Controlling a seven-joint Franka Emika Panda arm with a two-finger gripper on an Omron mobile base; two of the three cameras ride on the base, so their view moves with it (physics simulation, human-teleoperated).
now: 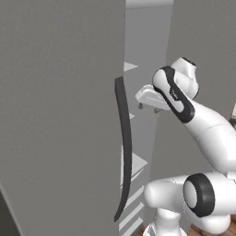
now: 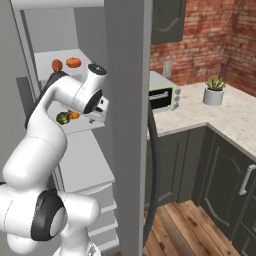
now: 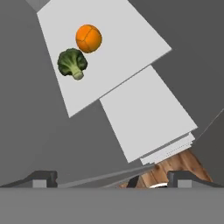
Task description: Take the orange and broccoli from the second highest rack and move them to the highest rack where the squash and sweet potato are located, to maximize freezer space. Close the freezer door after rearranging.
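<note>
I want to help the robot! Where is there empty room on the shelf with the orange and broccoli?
The orange and broccoli sit close together on the rack. The rest of it, beside them toward its front edge, is bare.

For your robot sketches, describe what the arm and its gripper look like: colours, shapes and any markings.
The arm is glossy white, built of rounded, tube-like segments with dark grey bands and round caps at the joints. The gripper has a pale grey-white body and two small dark, blocky fingertips. No cables show; any markings are too small to read.
</note>
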